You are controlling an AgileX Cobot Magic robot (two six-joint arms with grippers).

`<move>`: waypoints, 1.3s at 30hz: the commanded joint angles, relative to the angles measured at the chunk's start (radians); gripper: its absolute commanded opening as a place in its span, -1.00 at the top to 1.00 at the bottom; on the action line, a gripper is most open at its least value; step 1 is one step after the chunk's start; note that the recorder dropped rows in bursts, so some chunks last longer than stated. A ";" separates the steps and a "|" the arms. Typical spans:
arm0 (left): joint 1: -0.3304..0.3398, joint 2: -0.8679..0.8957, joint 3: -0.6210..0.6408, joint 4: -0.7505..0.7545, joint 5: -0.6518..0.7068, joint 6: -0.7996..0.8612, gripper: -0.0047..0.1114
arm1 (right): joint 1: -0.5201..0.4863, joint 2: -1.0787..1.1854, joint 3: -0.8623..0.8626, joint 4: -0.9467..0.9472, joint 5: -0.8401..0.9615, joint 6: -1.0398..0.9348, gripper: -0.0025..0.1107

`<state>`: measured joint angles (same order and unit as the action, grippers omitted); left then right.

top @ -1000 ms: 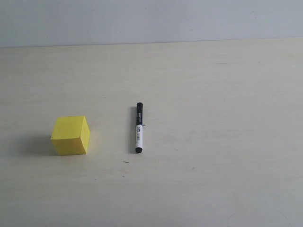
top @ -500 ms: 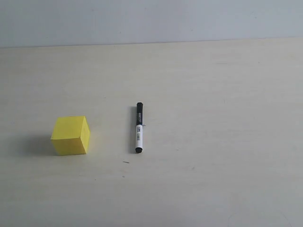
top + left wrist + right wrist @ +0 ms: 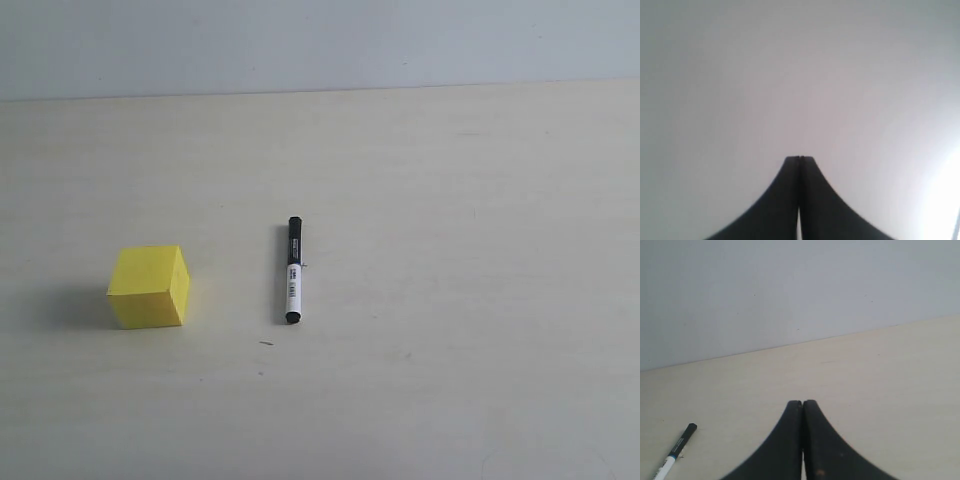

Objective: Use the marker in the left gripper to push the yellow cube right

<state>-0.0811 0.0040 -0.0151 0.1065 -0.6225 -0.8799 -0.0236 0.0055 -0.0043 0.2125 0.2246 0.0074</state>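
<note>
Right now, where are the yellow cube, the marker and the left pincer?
yellow cube (image 3: 148, 286): exterior view, top face near its front edge.
marker (image 3: 293, 271): exterior view, white barrel just below the cap.
left pincer (image 3: 799, 158): left wrist view, seam between the shut fingertips.

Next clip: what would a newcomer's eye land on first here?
The yellow cube stands out on the pale table, left in the exterior view. The marker lies flat to its right, apart, held by nothing. The left gripper and right gripper are both shut and empty.
</note>
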 commanded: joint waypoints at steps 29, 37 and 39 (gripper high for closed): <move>-0.296 1.372 -0.731 1.142 0.982 -0.469 0.92 | 0.000 -0.001 0.004 -0.002 -0.006 -0.007 0.96; -0.511 1.453 -1.050 0.090 1.448 0.499 0.92 | 0.000 -0.001 0.004 -0.002 -0.006 -0.007 0.96; -0.589 1.491 -1.106 0.032 1.511 0.531 0.92 | 0.000 -0.001 0.004 -0.002 -0.006 -0.007 0.96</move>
<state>-0.6072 1.4645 -1.0708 0.2387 0.8253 -0.4373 -0.0236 0.0055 -0.0043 0.2125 0.2246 0.0074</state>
